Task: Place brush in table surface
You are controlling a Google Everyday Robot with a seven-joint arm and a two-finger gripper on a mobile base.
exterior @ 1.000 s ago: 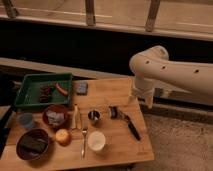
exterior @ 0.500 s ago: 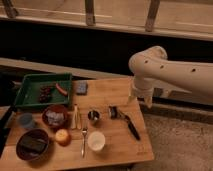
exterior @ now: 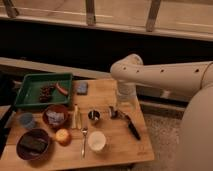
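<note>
On table surface [exterior: 116,150] (jaws well above): brush [exterior: 132,128]

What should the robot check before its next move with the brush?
1. Slim black-handled brush lying flat on the light-brown wooden tabletop: ok.
2. Gripper sits well above the brush's head end, near the table's back right: ok.
3. Gripper free of the brush: ok.
4. Small metal cup apart from the brush: ok.
5. Brush outside the green tray: ok.
</note>
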